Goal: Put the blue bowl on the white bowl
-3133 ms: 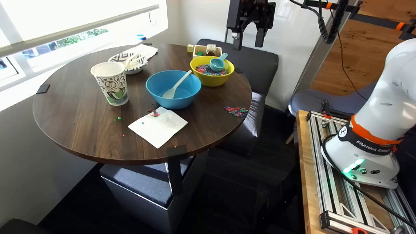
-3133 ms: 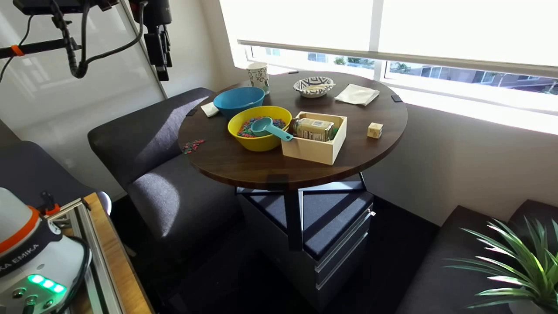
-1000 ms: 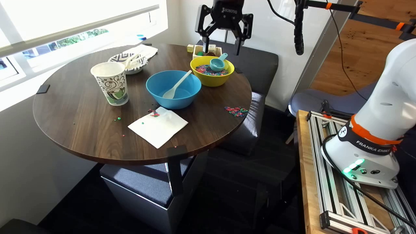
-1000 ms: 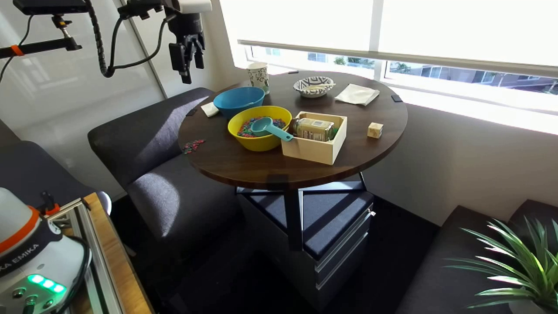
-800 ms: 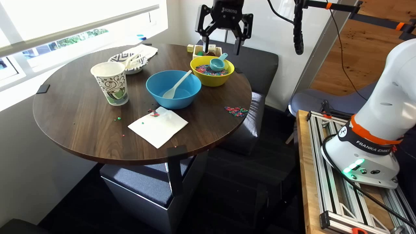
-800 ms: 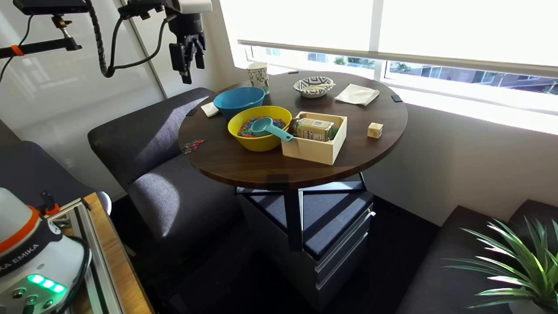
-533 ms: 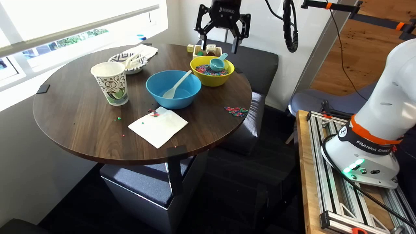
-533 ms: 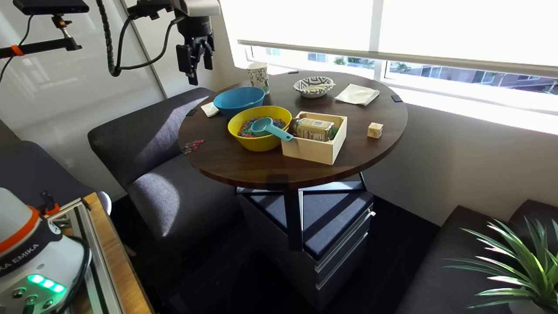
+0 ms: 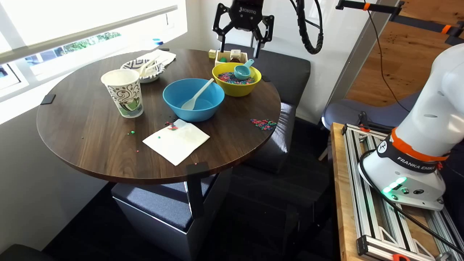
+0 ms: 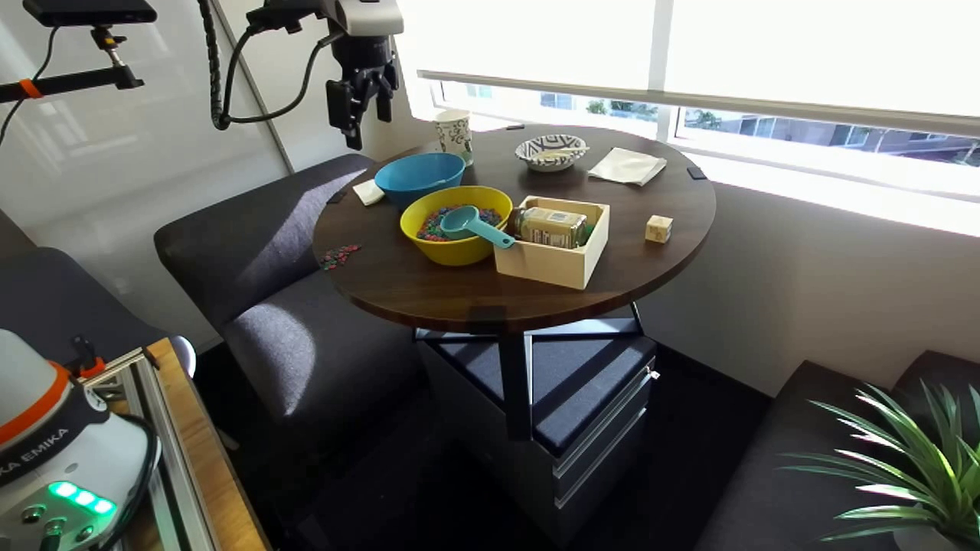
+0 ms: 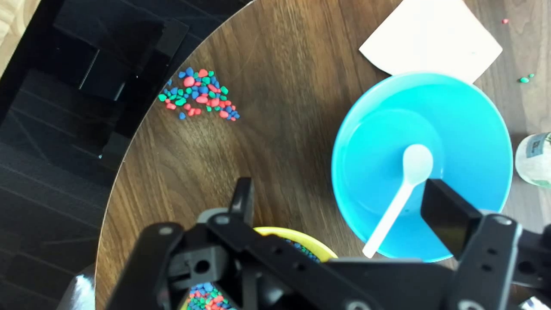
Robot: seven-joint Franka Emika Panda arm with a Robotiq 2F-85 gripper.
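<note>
The blue bowl (image 9: 192, 113) stands upright on the round table with a white spoon (image 9: 197, 96) in it. It also shows in an exterior view (image 10: 417, 180) and in the wrist view (image 11: 383, 133). The white bowl (image 9: 154, 77), patterned dark, stands further back with spoon-like pieces in it. It shows in an exterior view (image 10: 538, 159) too, but is out of the wrist view. My gripper (image 9: 239, 48) is open and empty, raised above the table (image 10: 369, 126). In the wrist view its jaws (image 11: 338, 188) are wide apart, one finger over the blue bowl, the other over bare wood.
A yellow bowl (image 9: 235, 90) of coloured bits with a teal scoop stands beside the blue bowl. A wooden box (image 10: 543, 264) with a jar adjoins it. A tall patterned paper cup (image 9: 125, 94), a napkin (image 9: 177, 143) and loose bits (image 9: 264, 124) lie around.
My gripper has moved inward toward the table and the bowls and has turned, its fingers now showing wider apart. The bowls and other things on the table have not moved.
</note>
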